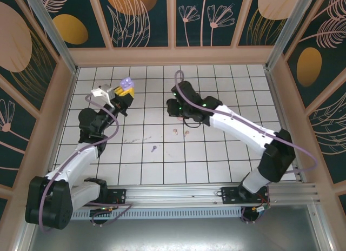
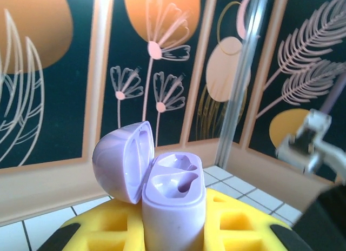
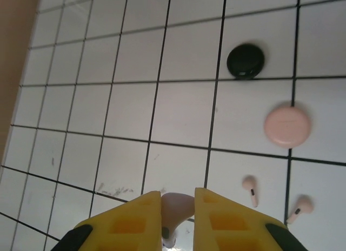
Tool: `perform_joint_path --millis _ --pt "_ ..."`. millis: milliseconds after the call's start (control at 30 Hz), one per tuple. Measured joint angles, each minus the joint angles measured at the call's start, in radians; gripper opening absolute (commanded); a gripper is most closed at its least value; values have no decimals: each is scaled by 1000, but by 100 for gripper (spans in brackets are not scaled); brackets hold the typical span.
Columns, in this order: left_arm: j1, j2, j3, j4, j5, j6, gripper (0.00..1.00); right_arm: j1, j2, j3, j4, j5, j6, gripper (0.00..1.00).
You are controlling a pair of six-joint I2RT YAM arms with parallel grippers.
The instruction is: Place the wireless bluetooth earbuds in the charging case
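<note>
Standing open, the lilac charging case (image 2: 173,199) is clamped by the left gripper (image 2: 173,226); a pale earbud (image 3: 178,209), its lower end cut off, is pinched by the right gripper (image 3: 177,198).

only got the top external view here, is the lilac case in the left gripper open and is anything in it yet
Observer: Open. In the left wrist view the lilac case sits between the fingers of the left gripper, lid swung aside, both sockets empty.
Operator: is the right gripper holding anything
Observer: Yes, the right gripper pinches a small pale earbud between its yellow fingers; lilac or pink, I cannot tell.
Operator: any other cases around
Observer: A black case and a pink case lie shut on the tiles beyond it, two pink earbuds nearer.
</note>
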State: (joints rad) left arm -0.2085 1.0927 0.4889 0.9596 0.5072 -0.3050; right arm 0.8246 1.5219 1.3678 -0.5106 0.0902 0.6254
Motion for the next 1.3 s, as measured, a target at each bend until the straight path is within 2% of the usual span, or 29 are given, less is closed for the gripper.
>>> perform_joint_path --millis 367,567,933,1300 --pt "-128 73 -60 116 127 175 0 -49 -210 -12 88 -9 -161 20" --pt "-171 145 -39 135 169 253 0 -51 -254 -17 192 -86 -281 20" --pt "-205 249 107 135 304 287 0 -51 -278 -97 294 -266 -483 19" --pt "-219 281 128 129 357 286 0 -51 -300 -142 350 -348 -508 19"
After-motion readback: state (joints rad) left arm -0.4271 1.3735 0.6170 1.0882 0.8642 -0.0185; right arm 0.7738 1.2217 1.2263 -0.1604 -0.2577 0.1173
